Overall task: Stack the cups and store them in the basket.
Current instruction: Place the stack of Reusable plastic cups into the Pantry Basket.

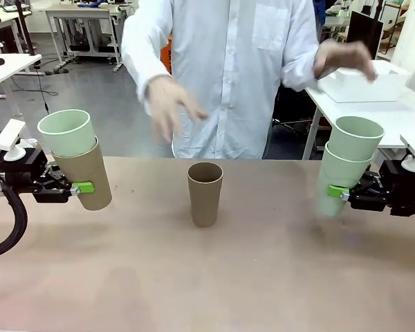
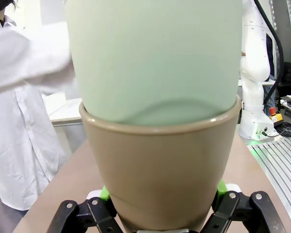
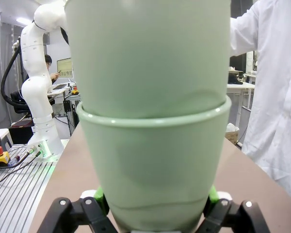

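My left gripper (image 1: 83, 187) is shut on a tan cup (image 1: 86, 174) with a mint cup (image 1: 68, 132) nested in it, held tilted above the table's left side. The same stack shows in the left wrist view, the tan cup (image 2: 160, 174) below the mint cup (image 2: 155, 58). At the right, my right gripper (image 1: 337, 192) is shut on a mint cup (image 1: 337, 182) with a second mint cup (image 1: 356, 137) inside it; the lower cup (image 3: 155, 170) carries the upper cup (image 3: 150, 53). A single tan cup (image 1: 205, 194) stands upright at the table's middle. The white basket (image 1: 363, 81) sits on a far table at the right, under the person's hand (image 1: 344, 57).
The person in a white shirt (image 1: 228, 69) stands at the far edge, the other hand (image 1: 167, 105) blurred above the table. The brown table (image 1: 207, 277) is bare in front of the standing cup.
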Motion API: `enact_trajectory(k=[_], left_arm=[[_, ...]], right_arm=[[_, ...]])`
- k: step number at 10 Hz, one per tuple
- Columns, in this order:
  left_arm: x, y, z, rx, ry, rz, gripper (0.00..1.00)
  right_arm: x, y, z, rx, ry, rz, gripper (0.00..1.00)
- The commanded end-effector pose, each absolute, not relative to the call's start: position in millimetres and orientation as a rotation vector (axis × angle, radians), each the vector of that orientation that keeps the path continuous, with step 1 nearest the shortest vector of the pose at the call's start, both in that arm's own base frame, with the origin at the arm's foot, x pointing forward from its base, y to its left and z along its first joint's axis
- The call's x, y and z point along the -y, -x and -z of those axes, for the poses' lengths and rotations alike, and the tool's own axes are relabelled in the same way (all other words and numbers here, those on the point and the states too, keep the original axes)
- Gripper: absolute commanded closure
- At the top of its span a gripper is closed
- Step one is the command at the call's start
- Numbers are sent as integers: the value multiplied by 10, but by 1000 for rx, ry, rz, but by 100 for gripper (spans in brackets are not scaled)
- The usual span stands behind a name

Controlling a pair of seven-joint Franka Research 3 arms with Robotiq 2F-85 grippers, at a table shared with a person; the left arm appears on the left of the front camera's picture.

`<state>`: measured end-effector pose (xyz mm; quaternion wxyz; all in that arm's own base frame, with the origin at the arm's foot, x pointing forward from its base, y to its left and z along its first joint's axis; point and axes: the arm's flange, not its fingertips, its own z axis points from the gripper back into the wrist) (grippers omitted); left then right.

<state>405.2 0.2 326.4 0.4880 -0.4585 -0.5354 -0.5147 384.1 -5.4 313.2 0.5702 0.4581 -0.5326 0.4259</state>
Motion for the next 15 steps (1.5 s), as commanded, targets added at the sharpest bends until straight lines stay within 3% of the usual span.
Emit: enact_trajectory(k=[1,15], left_arm=[[19,-4061,-3301,1322,1107,1246,15],[19,-4061,-3301,1322,1107,1246,15]], right_arm=[[35,-3852,-3169,1255,-1065,-1007,15],[35,-3852,-3169,1255,-1065,-1007,15]])
